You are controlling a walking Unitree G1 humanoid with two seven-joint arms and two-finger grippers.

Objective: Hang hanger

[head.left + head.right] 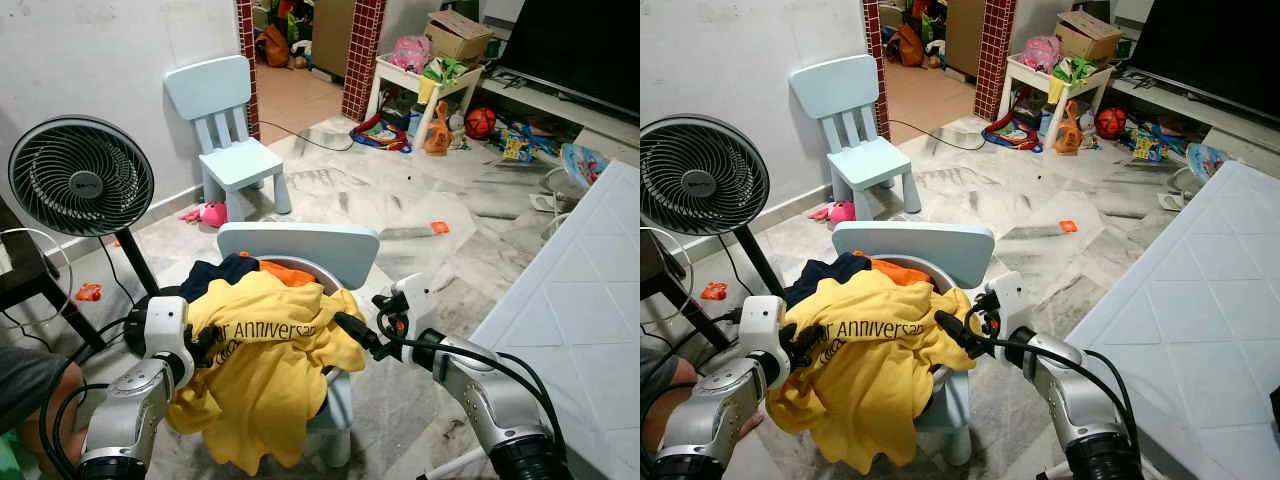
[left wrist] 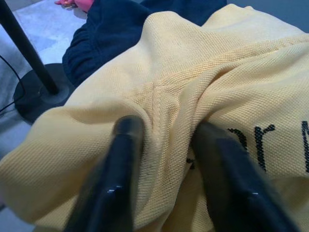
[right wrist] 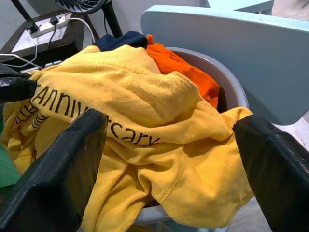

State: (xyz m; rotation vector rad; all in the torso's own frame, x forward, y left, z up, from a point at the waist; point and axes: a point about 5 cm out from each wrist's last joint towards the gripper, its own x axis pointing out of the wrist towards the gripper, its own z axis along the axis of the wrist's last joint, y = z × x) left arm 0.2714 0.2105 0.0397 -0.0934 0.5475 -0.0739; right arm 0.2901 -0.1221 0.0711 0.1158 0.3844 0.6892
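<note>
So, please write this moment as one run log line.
left hand: pinching yellow shirt | right hand: open, at shirt edge | shirt: draped over basin on chair | hanger: none seen

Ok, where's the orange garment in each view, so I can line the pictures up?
Left eye view: orange garment peeks out behind the yellow shirt, below the chair back.
Right eye view: same spot, under the chair back.
Left wrist view: not in it; yellow shirt and navy cloth.
Right wrist view: upper middle, inside the grey basket.
Shared landmark: the yellow shirt.

Even, bright indoor light; head views sharp. Left pincer fingers blurred, out of focus. Soft shadows on floor.
</note>
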